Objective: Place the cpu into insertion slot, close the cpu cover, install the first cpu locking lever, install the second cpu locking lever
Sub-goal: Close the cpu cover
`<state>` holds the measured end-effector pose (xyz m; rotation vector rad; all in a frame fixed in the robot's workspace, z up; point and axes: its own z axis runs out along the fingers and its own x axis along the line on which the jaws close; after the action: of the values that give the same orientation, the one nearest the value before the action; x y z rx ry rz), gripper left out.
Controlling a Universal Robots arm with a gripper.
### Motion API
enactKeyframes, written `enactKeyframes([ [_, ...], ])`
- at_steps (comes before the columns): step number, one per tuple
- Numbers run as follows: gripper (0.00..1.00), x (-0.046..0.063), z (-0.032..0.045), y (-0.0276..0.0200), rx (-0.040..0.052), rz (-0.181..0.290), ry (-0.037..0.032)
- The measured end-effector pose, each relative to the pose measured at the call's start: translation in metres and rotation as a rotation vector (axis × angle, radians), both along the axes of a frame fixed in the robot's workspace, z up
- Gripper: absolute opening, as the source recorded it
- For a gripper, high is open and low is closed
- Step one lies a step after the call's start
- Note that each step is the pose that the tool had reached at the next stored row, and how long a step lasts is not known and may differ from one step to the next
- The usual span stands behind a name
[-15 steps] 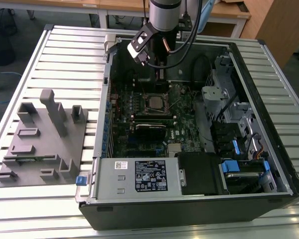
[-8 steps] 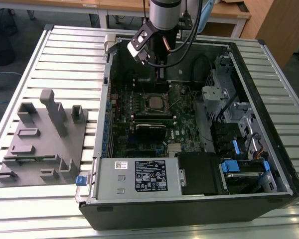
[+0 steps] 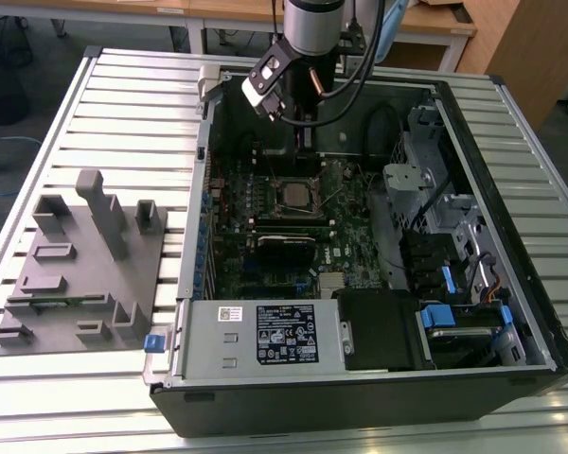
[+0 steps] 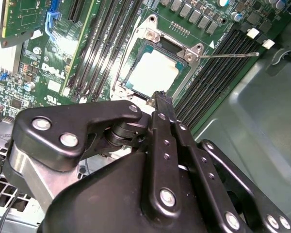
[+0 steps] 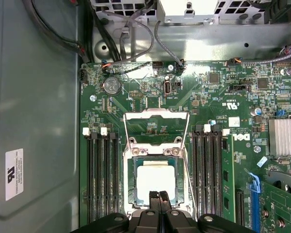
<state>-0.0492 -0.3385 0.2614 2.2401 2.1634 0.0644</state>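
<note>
The cpu [image 5: 155, 180] lies flat in the insertion slot [image 5: 132, 180], its pale metal top facing up; in the exterior view the cpu [image 3: 296, 194] sits mid-board inside the open case. Beyond it the cpu cover [image 5: 156, 114] is swung open, and green board shows through its window. Thin wire levers [image 5: 190, 165] stand loose beside the slot, one lever [image 4: 228, 55] sticking out sideways. My gripper [image 5: 159, 195] hangs just above the chip's near edge, shut with nothing between its fingers [image 4: 161, 99]. From outside, the gripper [image 3: 303, 156] reaches down over the board.
Long black memory slots [image 5: 103, 174] flank the socket on both sides. A finned heat sink [image 5: 283, 138] and blue clip [image 5: 253, 182] lie on the board. The case wall [image 5: 34, 121] is close. A grey fixture [image 3: 76, 265] stands on the exterior view's left; power supply [image 3: 265, 336] at the front.
</note>
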Motion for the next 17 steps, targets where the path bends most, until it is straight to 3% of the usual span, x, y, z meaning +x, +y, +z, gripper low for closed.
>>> enactKeyframes([
  [17,0.10,0.0009,0.0058,0.0000,0.0001,0.000,0.0000],
])
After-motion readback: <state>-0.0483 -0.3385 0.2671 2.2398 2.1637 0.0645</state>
